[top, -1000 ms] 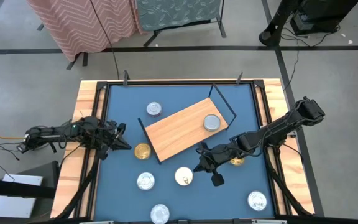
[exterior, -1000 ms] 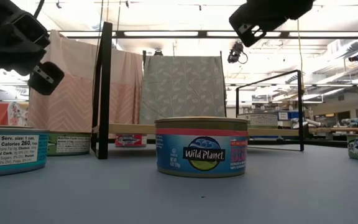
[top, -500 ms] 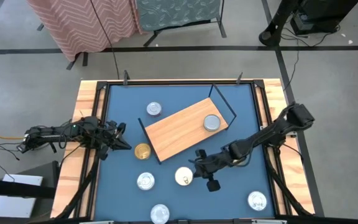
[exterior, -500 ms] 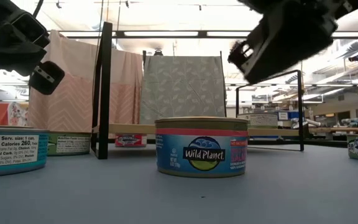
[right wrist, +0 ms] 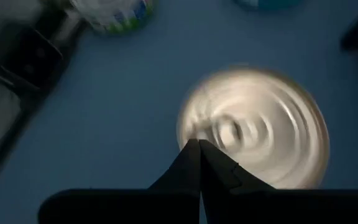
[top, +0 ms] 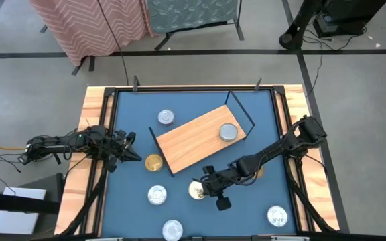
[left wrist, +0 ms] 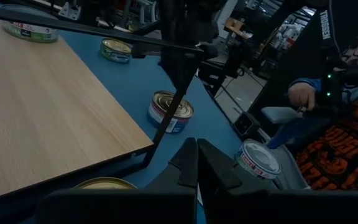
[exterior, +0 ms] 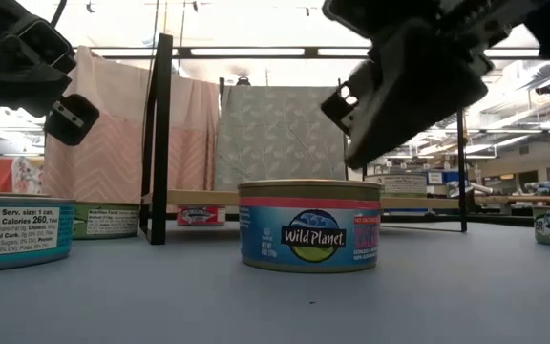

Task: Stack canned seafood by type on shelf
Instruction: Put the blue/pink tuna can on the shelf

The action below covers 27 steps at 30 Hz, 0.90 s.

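My right gripper (top: 208, 189) hangs just over the gold tin (top: 196, 191) in front of the shelf (top: 194, 137), with its fingers pressed together and nothing between them. My left gripper (top: 127, 148) waits at the left edge of the table (top: 260, 114), also closed and empty, close to another gold tin (top: 153, 163).

The tin under me is small, round and flat. I judge it stiff and rather heavy for its size, with a smooth lid and a smooth label that can slip. I must first open wide, then take it across the side wall, with 1 finger on each side, not on the lid.

Only 1 silver tin (top: 228, 132) stands on the shelf, near its right end. The other tins lie apart on the blue surface.

In my right wrist view the lid (right wrist: 253, 134) is blurred, so I cannot read the type. From above, my arm covers part of the tin. The labels of the silver tins I cannot make out either.
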Each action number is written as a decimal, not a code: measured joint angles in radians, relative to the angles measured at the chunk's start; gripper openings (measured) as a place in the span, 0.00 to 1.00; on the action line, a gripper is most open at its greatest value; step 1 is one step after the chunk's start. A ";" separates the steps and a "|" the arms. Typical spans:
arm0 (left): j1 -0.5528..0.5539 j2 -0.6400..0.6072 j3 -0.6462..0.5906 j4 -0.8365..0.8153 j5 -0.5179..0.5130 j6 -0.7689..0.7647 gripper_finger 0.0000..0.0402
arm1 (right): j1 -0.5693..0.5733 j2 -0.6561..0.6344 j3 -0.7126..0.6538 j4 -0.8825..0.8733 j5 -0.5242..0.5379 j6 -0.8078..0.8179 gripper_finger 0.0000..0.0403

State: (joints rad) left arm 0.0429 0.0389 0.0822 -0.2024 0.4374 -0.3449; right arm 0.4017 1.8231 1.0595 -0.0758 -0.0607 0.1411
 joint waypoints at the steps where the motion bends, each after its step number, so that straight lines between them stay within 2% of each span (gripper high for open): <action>1: 0.000 0.001 0.000 0.000 0.000 0.000 0.02 | 0.000 -0.006 0.000 0.000 0.009 0.002 0.02; 27: 0.000 0.001 0.000 0.000 0.000 0.004 0.02 | -0.004 -0.020 0.000 -0.111 0.088 0.017 0.02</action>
State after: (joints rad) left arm 0.0429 0.0402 0.0822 -0.2020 0.4374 -0.3412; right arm 0.3977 1.8034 1.0592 -0.1871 0.0273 0.1577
